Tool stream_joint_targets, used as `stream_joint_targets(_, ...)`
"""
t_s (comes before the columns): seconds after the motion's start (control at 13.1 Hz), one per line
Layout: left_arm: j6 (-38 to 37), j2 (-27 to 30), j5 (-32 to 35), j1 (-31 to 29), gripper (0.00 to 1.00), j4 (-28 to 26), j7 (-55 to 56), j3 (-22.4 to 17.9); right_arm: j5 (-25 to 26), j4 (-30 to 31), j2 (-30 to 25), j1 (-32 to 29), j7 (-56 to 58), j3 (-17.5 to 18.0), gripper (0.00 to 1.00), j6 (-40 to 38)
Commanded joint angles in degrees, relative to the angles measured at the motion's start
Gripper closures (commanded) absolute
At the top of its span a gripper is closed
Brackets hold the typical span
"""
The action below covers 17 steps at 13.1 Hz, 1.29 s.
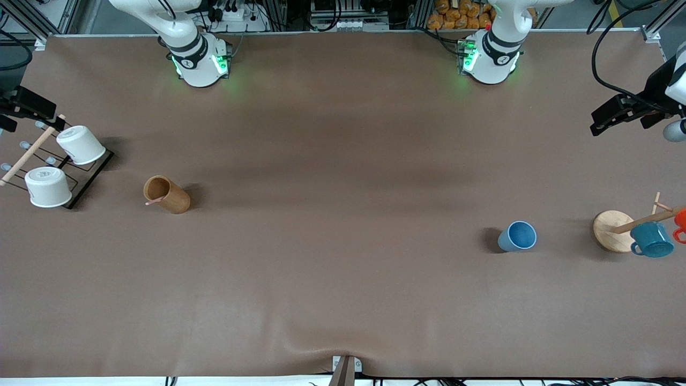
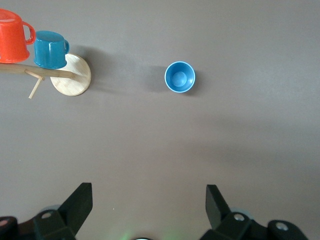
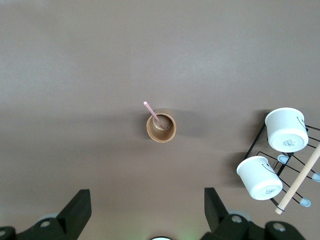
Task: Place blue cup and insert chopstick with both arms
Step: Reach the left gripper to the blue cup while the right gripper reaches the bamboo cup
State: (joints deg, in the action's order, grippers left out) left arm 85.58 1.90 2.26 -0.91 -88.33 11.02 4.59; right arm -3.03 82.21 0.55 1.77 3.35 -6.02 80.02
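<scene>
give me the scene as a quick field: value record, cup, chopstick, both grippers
blue cup: upright on the table, toward the left arm's end, beside the mug tree
chopstick: standing in the wooden holder, toward the right arm's end
left gripper: open, high over the table, holding nothing
right gripper: open, high over the table, holding nothing

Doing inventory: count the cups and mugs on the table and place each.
6. Blue cup and wooden cup stand on the table; teal mug and orange mug hang on the wooden stand; two white cups sit upturned on the black rack. None appears hidden.
</scene>
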Motion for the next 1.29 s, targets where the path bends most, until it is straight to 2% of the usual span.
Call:
stream_joint_targets(0.0,-1.11,0.03,-1.3,-0.06,0.0,0.97,-1.35,-0.19,0.39,-0.3,-0.19,-0.37,0.08,0.66,0.0,-0.3)
stream_joint_targets(0.23,-1.11,-0.4,-1.12,-0.15,0.0,1.06,-1.35,-0.28,0.48,-0.3,-0.19,-0.37,0.08,0.66,0.0,-0.22)
stream_joint_targets(0.46,0.46,-3.64,-1.21,-0.15,0.0,1.06,-1.35,-0.28,0.48,-0.3,-0.11,-0.28,0.26,0.66,0.0,-0.22)
stream_joint_targets(0.91,14.94,-14.98,-1.21,-3.57,0.0,-0.87,-6.98,-0.28,1.62,-0.21,3.05,0.94,0.52,0.66,0.0,1.88)
stream_joint_targets(1.22,29.09,-17.98,-1.21,-3.66,0.0,-8.69,-6.89,-0.28,1.1,-0.21,7.0,1.65,0.43,0.75,0.0,4.44)
